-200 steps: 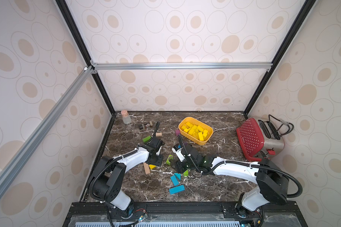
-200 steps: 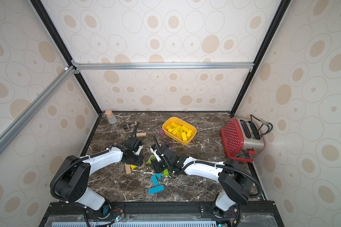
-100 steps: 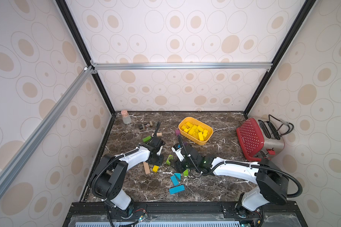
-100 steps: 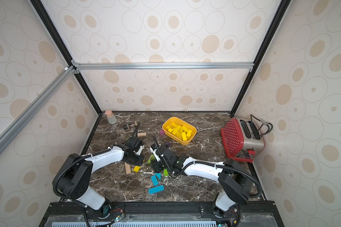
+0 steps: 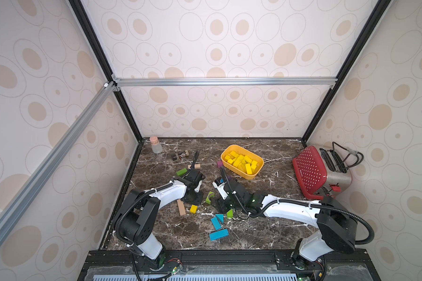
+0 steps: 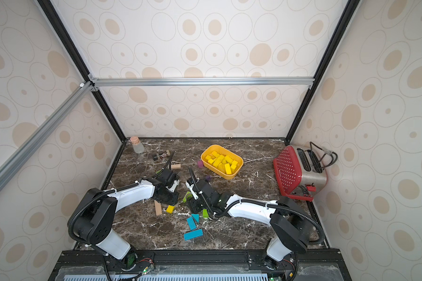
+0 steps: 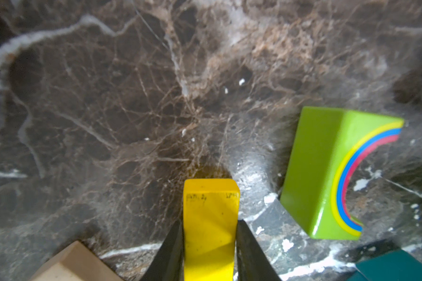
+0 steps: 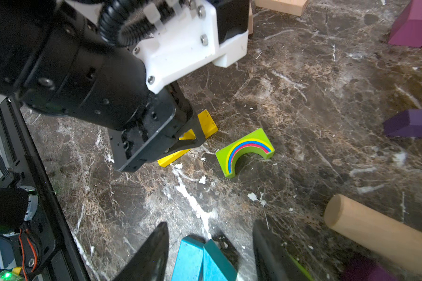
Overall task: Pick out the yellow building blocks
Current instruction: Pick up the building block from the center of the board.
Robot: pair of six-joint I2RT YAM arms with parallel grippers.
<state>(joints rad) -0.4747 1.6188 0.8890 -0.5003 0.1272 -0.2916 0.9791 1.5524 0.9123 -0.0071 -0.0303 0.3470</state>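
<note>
Grip matters: left gripper pinches one yellow block on the marble tabletop beside the green arch; lift straight up, clear of that arch, before swinging toward the orange tub

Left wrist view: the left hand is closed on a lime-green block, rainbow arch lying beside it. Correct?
No. The left wrist view shows the left hand closed on a yellow block, not lime-green; the rainbow arch does lie beside it.
</note>
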